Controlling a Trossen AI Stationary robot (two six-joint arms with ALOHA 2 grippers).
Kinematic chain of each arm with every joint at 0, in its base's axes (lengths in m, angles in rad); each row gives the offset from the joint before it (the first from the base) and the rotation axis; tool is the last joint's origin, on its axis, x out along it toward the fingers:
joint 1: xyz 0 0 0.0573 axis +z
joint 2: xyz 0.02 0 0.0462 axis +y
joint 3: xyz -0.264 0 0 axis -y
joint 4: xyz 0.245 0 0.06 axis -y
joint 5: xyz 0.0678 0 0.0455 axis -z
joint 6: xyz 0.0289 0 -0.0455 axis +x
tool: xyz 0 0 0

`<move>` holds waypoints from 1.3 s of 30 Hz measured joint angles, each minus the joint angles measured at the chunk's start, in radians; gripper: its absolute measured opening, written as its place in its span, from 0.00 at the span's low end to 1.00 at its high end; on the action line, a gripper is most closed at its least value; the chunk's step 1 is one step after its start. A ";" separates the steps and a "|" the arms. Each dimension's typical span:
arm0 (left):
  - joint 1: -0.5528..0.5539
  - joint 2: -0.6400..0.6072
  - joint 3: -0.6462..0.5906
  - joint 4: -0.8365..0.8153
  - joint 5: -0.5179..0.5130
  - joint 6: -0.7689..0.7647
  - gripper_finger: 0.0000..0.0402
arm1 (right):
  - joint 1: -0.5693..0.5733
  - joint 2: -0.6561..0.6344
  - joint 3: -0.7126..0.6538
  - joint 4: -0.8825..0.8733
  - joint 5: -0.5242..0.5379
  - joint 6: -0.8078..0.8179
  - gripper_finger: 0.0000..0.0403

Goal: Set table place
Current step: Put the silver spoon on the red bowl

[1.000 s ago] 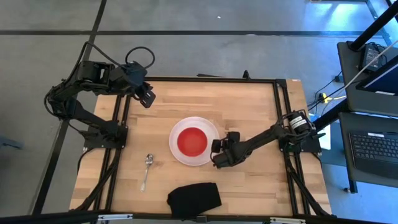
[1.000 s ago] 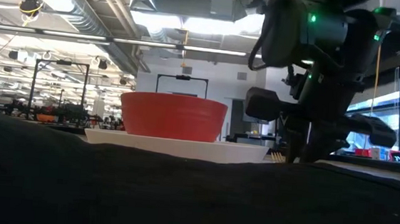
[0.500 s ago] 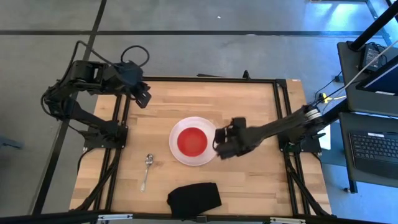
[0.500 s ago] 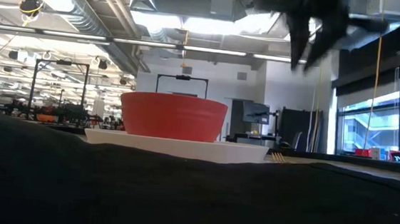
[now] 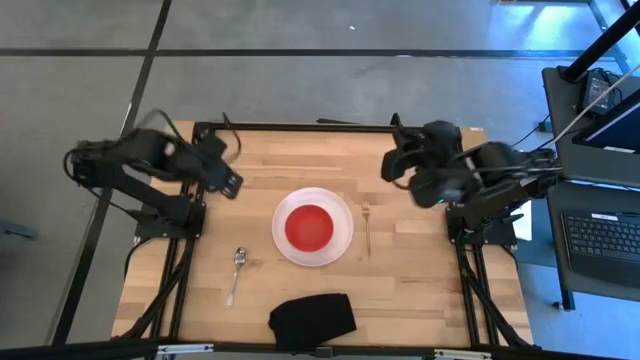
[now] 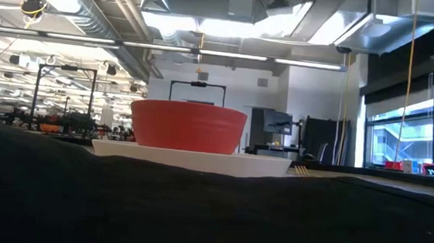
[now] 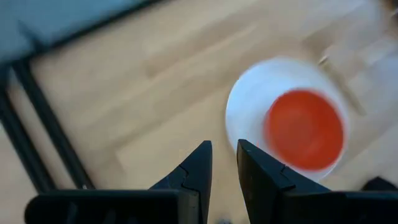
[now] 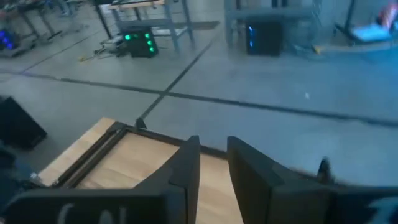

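right gripper (image 5: 392,166) jaws empty, narrow gap, blurred | left gripper (image 5: 232,185) jaws likewise | red bowl (image 5: 309,227) on white plate (image 5: 340,215) between them | fork (image 5: 367,228) beside plate | spoon (image 5: 236,273) apart | black cloth (image 6: 194,213) blocks low view of counter (image 5: 400,290)

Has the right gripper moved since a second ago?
Yes. In the high view the right gripper has pulled away from the white plate's right edge toward the table's far right corner, leaving the fork lying beside the plate.
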 joint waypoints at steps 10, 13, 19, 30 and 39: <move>-0.317 0.055 -0.379 0.220 0.271 -0.586 0.17 | -0.033 -0.007 0.061 -0.025 0.006 -0.274 0.21; -0.414 0.110 -0.435 0.304 0.356 -0.712 0.17 | -0.044 -0.007 0.061 -0.048 0.006 -0.276 0.21; -0.567 0.232 -0.467 0.381 0.391 -0.903 0.17 | -0.062 -0.007 0.061 -0.071 0.006 -0.268 0.21; -0.644 0.373 -0.571 0.656 0.391 -0.944 0.29 | -0.062 -0.004 0.060 -0.052 -0.024 -0.246 0.21; -0.636 0.417 -0.684 0.730 0.398 -0.978 0.39 | -0.061 -0.004 0.060 -0.037 -0.040 -0.246 0.21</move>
